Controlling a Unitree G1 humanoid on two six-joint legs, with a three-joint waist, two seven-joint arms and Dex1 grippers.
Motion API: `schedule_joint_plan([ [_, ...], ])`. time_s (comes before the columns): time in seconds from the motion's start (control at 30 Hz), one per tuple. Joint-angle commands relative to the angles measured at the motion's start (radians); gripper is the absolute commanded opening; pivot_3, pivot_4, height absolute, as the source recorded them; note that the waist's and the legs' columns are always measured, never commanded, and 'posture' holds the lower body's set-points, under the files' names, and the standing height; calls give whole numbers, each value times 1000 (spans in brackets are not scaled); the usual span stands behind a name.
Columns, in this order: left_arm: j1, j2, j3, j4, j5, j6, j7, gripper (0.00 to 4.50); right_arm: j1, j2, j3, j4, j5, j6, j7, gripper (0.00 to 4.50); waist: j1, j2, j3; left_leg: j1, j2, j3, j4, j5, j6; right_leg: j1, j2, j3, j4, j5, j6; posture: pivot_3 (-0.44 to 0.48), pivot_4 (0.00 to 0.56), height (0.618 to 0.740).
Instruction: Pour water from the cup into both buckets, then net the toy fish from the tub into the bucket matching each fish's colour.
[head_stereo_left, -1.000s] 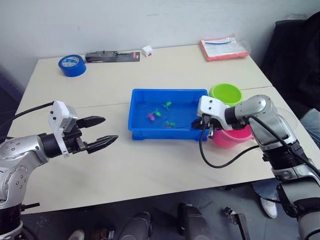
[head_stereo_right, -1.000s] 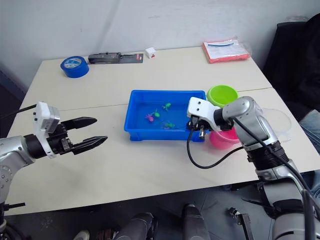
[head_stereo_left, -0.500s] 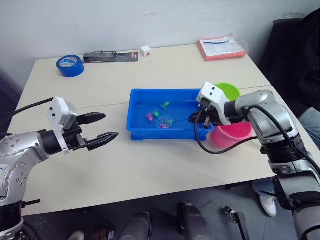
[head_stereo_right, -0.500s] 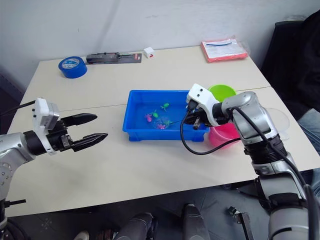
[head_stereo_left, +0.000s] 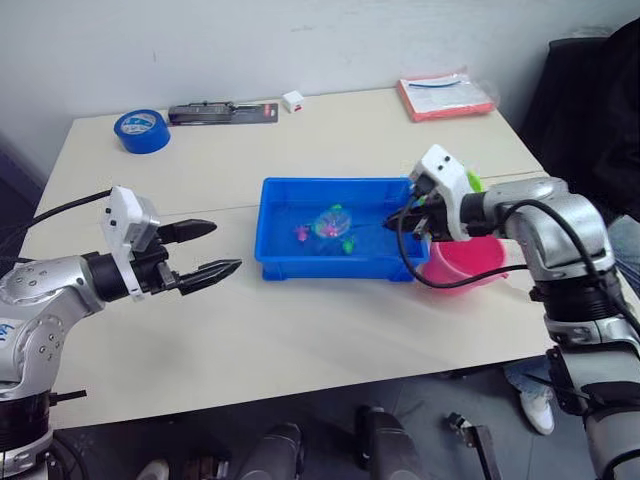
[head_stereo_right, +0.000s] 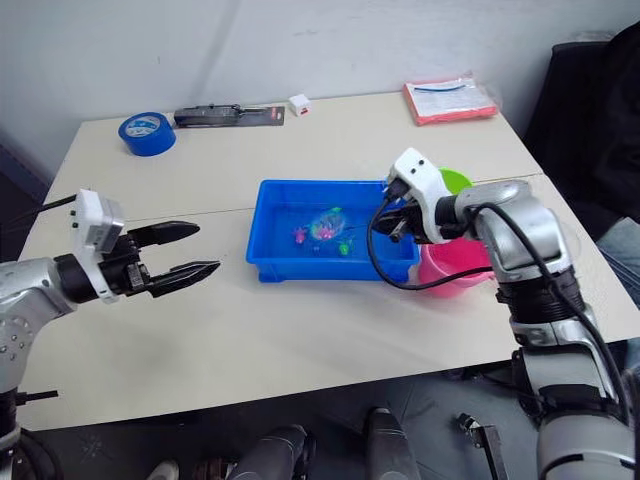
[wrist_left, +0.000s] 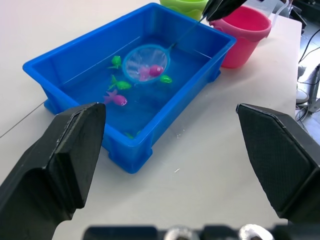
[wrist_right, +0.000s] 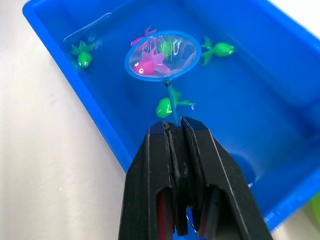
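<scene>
Gripping small blue round net (wrist_right: 162, 55) in my right hand (wrist_right: 175, 131), pink toy fish (wrist_right: 145, 64) inside, mid-frame over shallow blue plastic tub (head_stereo_left: 290, 262); left hand (head_stereo_left: 203, 254) released.

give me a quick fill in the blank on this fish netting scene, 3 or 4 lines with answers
1. The right gripper is shut on the handle of a small ____.
2. The fish inside the net is coloured ____.
3. The tub holding the fish is coloured ____.
4. The left gripper hangs over the table with its fingers ____.

Missing words: net; pink; blue; open
</scene>
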Motion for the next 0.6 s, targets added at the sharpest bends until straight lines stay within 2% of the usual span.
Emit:
schedule_joint_plan([
  [0.03,-41,-6,-15,23,-1,-39,-26,4500,32,-34,-98,-122,63,45,-27,790,1,0,0,0,0,0,0,0,0,0,0,0,0,0,0,0,150,740],
  [0.27,-122,-22,-94,101,27,-82,-67,4500,149,-81,-272,-322,167,162,-101,790,5,0,0,0,0,0,0,0,0,0,0,0,0,0,0,0,150,740],
  [0.6,-295,-90,-209,277,88,-189,-167,4500,308,-170,-585,-561,251,346,-221,790,24,0,0,0,0,2,1,0,1,0,0,0,1,0,0,0,150,740],
])
